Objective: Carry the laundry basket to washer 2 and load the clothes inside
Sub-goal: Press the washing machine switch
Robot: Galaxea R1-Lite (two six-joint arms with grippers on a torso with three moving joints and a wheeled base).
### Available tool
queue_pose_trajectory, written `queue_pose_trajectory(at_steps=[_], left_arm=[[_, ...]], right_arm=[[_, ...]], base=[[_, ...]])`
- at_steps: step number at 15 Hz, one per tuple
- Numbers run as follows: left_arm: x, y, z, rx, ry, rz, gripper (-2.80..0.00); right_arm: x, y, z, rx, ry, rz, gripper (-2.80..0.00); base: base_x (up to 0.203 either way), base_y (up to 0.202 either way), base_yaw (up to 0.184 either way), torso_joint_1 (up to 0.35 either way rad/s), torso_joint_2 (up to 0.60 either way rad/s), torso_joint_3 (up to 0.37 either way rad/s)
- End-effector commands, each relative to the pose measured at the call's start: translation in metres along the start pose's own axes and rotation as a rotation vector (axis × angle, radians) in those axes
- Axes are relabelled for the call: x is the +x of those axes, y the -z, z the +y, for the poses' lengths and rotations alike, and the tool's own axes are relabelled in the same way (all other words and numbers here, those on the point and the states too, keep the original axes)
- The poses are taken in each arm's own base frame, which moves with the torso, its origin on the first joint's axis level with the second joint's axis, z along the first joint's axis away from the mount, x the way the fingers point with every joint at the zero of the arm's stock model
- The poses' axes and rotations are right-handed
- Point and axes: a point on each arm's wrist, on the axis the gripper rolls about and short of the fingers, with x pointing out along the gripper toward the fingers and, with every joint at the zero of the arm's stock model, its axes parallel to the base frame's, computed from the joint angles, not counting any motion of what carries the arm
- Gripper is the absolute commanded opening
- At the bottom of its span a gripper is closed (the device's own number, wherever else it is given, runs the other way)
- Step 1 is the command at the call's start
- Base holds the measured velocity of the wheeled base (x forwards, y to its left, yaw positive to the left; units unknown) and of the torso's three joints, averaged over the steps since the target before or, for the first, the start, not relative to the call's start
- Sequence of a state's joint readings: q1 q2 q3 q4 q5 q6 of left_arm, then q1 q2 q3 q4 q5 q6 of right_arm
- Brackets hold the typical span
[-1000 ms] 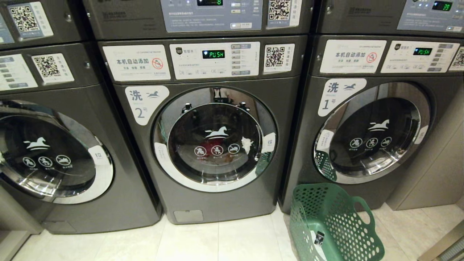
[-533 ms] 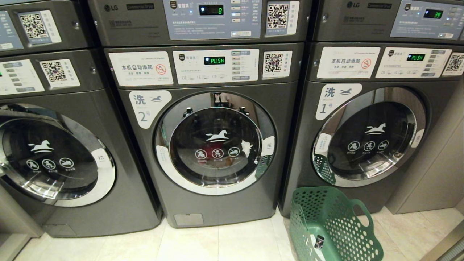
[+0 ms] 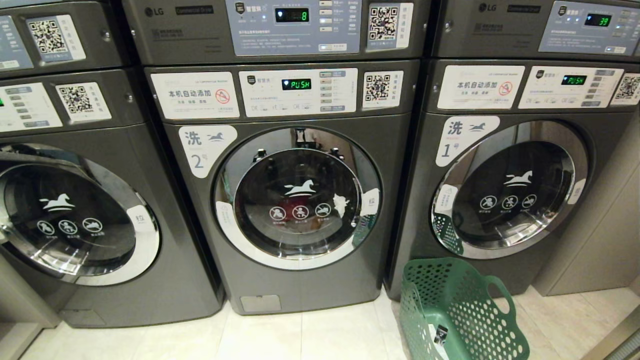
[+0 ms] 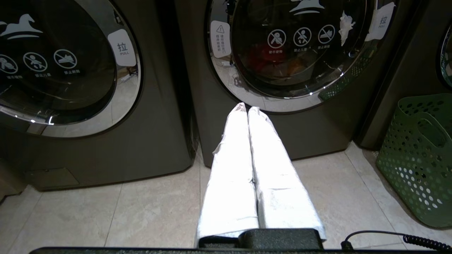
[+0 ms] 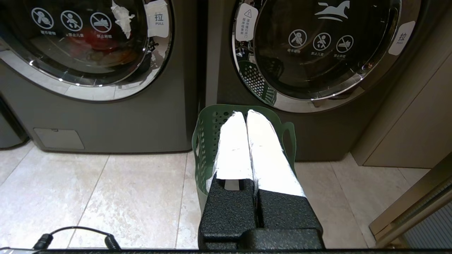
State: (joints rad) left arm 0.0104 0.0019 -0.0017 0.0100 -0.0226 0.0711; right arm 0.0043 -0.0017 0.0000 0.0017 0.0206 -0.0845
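1. Camera framing has settled: against the picture a second back the whole row of machines sits a little lower in the head view, which is the robot's own shift, not the things moving; over the last half second almost nothing differs.
2. Washer 2 (image 3: pixel 295 200) stands straight ahead of the left tool (image 4: pixel 248 109) with its round door shut. Red and orange clothes (image 4: pixel 279 63) show dimly through the glass, so the loading looks done.
3. Left tool is clenched on nothing, its white-wrapped fingers (image 4: pixel 233 169) pressed together and aimed at the lower rim of that door.
4. Right tool (image 5: pixel 246 113) is likewise clenched and holds nothing; the laundry basket (image 5: pixel 208 141) stands on the floor directly beyond its tips, in front of the washer labelled 1 (image 3: pixel 505 190).
5. Laundry basket (image 3: pixel 460 310) has a small black-and-white thing in the bottom, as far as its inside can be seen, and no arm touches it.
6. Hidden or unclear: the basket's near wall is cut off by the head view's lower edge, the right tool covers much of its interior, and dark glass with reflections makes it hard to tell the garments apart.
7. Neither arm appears in the head view.
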Motion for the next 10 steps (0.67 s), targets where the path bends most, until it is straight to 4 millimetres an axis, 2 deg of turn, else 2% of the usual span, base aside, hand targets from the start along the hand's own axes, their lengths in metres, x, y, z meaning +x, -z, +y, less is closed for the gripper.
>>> queue_pose_trajectory(at_steps=[1, 10], left_arm=[[0.0000, 0.0001, 0.0000, 0.001, 0.000, 0.001, -2.80], [0.0000, 0.0002, 0.0000, 0.001, 0.000, 0.001, -2.80]], right_arm=[[0.0001, -0.0001, 0.0000, -0.001, 0.000, 0.002, -2.80], [0.0001, -0.0001, 0.0000, -0.003, -0.001, 0.001, -2.80]], base=[[0.073, 0.000, -0.001, 0.005, 0.00, 0.006], [0.190, 0.000, 0.000, 0.003, 0.00, 0.003]])
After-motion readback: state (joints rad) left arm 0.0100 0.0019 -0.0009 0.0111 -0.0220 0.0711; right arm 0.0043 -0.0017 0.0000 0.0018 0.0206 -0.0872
